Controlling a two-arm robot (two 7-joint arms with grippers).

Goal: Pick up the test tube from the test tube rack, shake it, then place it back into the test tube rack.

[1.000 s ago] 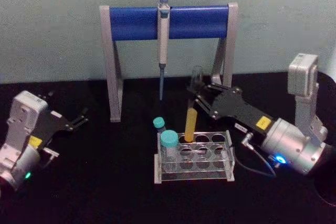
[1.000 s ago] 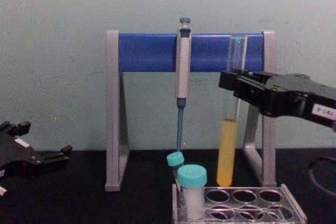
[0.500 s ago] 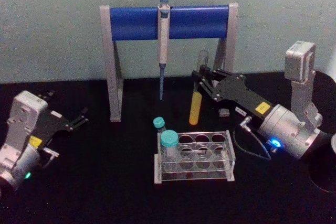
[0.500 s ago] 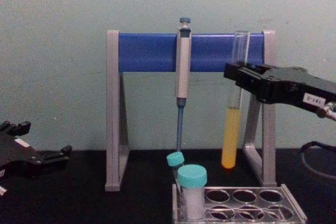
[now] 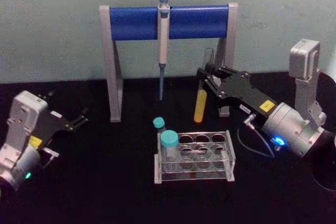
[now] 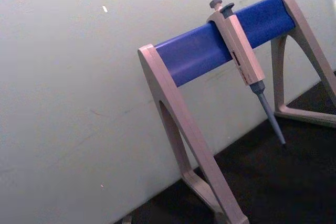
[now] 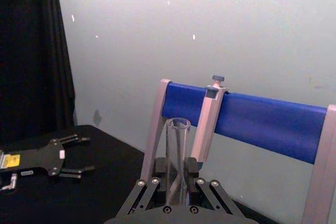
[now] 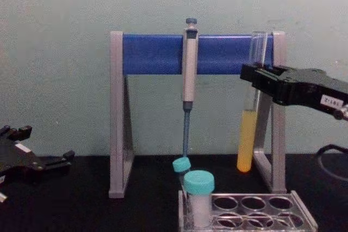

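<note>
Nearest, a low clear plastic test tube rack (image 5: pixel 194 157) with rows of round holes is seen standing on the black table (image 5: pixel 105 192), just ahead of the robot's middle. Two short teal-capped tubes (image 5: pixel 169 140) are seen at its left end, a wider one in front and a thinner one behind it. Off to the left, well apart from the rack, the left gripper (image 5: pixel 79 119) is parked low over the table, its black fingers spread with nothing between them. Beyond the rack and above it, the long thin clear glass test tube (image 8: pixel 247 134) is carried in the air by the right gripper (image 8: pixel 253 77), which reaches in from the right. The tube is pinched between the closed-in fingers on its clear upper part, a little below the open rim, and is held nearly upright with a slight tilt. Its lower part is filled with yellow liquid, and its round bottom is seen hanging clear of the rack's top plate, behind the rack's right half. Farther back, a tall pipette stand (image 5: pixel 168 22) of grey legs and a blue crossbar is set on the table, and a grey pipette (image 5: pixel 163 35) is hung from the middle of the bar, tip down. In the chest view the tube is lined up before the stand's right leg. Behind everything a pale green wall (image 5: pixel 52 24) is seen.
</note>
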